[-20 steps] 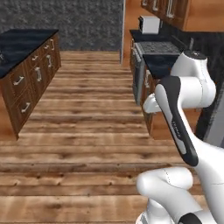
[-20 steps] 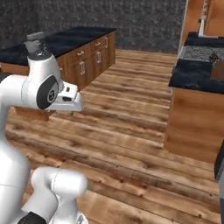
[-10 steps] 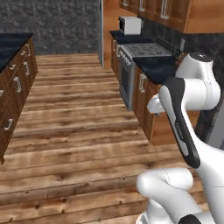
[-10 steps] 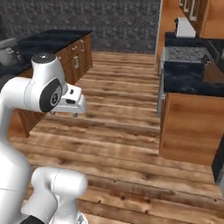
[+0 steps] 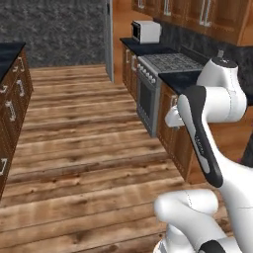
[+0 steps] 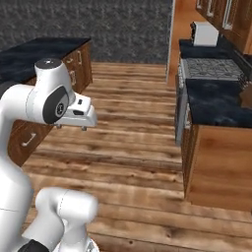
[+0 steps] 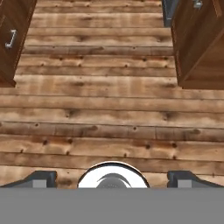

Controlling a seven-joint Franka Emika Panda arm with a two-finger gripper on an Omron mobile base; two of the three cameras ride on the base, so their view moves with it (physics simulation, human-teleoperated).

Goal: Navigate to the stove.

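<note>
Ahead on right we see the stove (image 5: 165,74), not yet reached; approx. half the way is left. Gripper (image 7: 112,178) jaws spread, holding nothing.

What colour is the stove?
The stove is grey steel with dark grates on top; the left base view shows it best.

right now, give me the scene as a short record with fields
target: stove, grey steel, set in the right-hand counter run
stove position: ahead and to the right of the base, not yet alongside
beyond stove: microwave on the dark counter
left side: island cabinets with dark top
floor: wood planks, open path ahead
hand: fingertips apart, pointing down at the floor, holding nothing
</note>
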